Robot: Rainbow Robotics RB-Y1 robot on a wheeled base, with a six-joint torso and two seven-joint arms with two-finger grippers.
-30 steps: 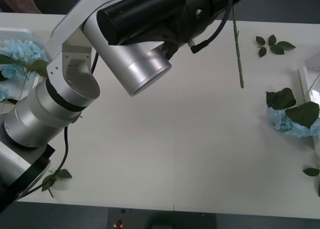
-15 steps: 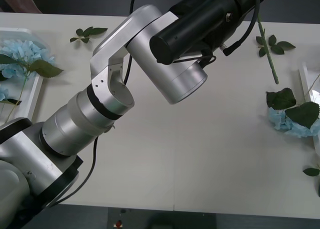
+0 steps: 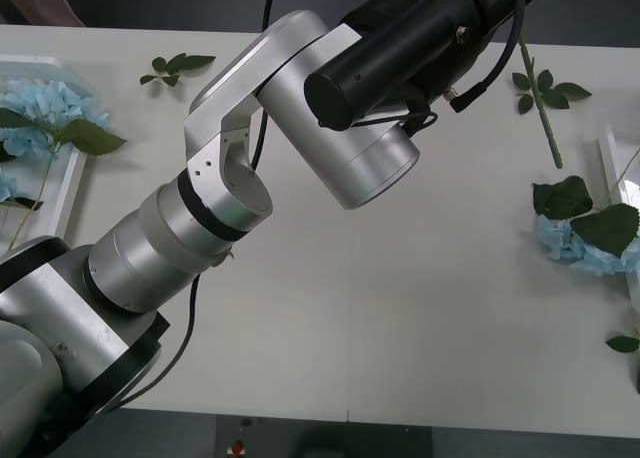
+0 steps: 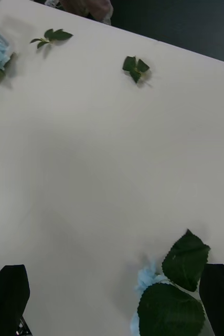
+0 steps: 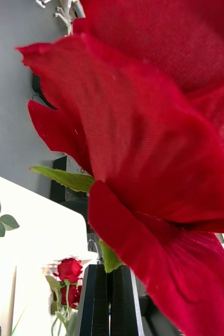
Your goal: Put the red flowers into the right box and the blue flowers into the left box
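My left gripper [image 5: 110, 300] is shut on a red flower [image 5: 159, 136], whose big bloom looms close in the left wrist view. In the front view my left arm [image 3: 330, 108] reaches across to the far right, and the flower's green stem [image 3: 541, 110] hangs down over the table. Two red flowers [image 5: 68, 272] lie in the right box [image 3: 609, 153] below. My right gripper [image 4: 112, 310] is open above a blue flower [image 3: 580, 246] with large dark leaves, lying on the table beside the right box. More blue flowers [image 3: 42, 106] lie in the left box [image 3: 68, 193].
Loose green leaf sprigs lie at the table's far left [image 3: 175, 65], far right [image 3: 545, 88] and right front edge [image 3: 622, 343]. The white table [image 3: 400, 298] is bare in the middle. My left arm spans much of the table's left and centre.
My left arm swung to the right with the red flower, carrying its hanging stem from mid-table toward the right box. In the last half second it has barely moved.
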